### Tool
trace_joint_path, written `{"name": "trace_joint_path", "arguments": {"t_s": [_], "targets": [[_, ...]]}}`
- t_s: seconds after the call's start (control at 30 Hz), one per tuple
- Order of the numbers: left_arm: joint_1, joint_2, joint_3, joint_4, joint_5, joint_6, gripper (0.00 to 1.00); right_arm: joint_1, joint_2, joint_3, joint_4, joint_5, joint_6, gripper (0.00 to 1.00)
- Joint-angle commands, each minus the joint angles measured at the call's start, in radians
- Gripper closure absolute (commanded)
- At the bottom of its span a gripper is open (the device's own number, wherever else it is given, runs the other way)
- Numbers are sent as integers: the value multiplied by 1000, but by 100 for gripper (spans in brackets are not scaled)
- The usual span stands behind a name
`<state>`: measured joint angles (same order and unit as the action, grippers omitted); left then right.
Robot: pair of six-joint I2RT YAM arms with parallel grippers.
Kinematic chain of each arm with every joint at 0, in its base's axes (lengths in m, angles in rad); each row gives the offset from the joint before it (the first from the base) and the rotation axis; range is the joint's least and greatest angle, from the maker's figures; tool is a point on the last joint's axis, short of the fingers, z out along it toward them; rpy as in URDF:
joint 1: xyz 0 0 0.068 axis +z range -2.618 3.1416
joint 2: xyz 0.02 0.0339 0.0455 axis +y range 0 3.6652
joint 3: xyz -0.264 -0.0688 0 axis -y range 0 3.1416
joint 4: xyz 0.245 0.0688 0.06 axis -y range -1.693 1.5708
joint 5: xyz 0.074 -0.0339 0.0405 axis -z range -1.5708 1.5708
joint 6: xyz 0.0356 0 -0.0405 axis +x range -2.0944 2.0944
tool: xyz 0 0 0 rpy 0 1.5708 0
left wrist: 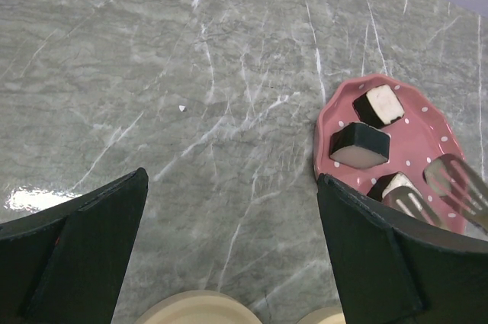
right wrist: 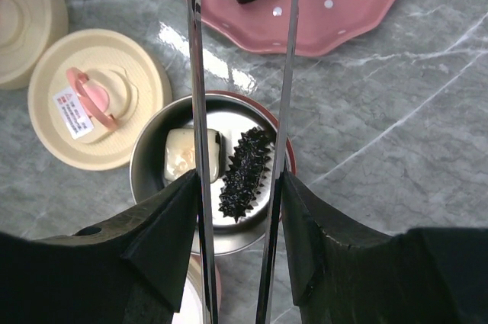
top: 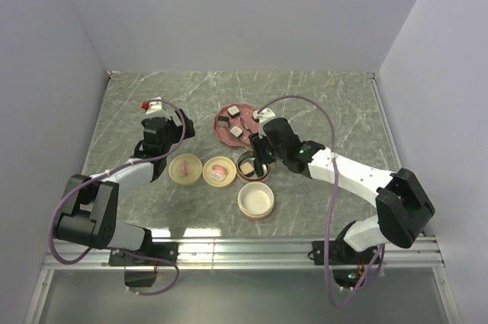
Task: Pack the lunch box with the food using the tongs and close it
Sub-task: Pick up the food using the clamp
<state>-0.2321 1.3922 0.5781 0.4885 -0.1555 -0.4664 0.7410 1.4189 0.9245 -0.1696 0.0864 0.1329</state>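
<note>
The stone worktop (left wrist: 191,72) is grey with white veins; the scalloped plate (left wrist: 436,135) is pink with white dots, its sushi blocks (left wrist: 360,145) black and white. The round lids (right wrist: 91,99) are cream with pink-red knobs, the thin metal tongs (right wrist: 197,72) silvery, the steel bowl (right wrist: 149,160) red-rimmed.

The work surface is a table (top: 335,103) with a grey-green marble-pattern top crossed by thin white veins. Plain pale panels enclose it on three sides: back wall (top: 244,11) at 12 o'clock, left wall (top: 38,95) at 9 o'clock, right wall (top: 442,88) at 3 o'clock. An aluminium rail (top: 252,251) runs along the table edge at 6 o'clock. Lighting is even and diffuse. A bright reflection (top: 200,232) lies on the tabletop just beside the rail.
</note>
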Motion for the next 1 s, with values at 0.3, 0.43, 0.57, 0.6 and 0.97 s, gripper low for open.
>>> {"name": "trace_joint_path", "arguments": {"t_s": [0.3,0.43,0.57,0.6,0.97], "targets": [[5,4,35,30,-6,-8,0,-20,46,66,-19,-19,-39,47],[5,5,35,30,-4,-6,1,-20,69,80,-31,-25,-44,48],[5,5,34,32,-7,-6,1,-20,87,92,-47,-20,-47,58],[5,5,34,32,-6,-6,1,-20,89,96,-50,-19,-47,65],[5,7,34,32,-4,-6,1,-25,26,74,-48,47,-13,91]]}}
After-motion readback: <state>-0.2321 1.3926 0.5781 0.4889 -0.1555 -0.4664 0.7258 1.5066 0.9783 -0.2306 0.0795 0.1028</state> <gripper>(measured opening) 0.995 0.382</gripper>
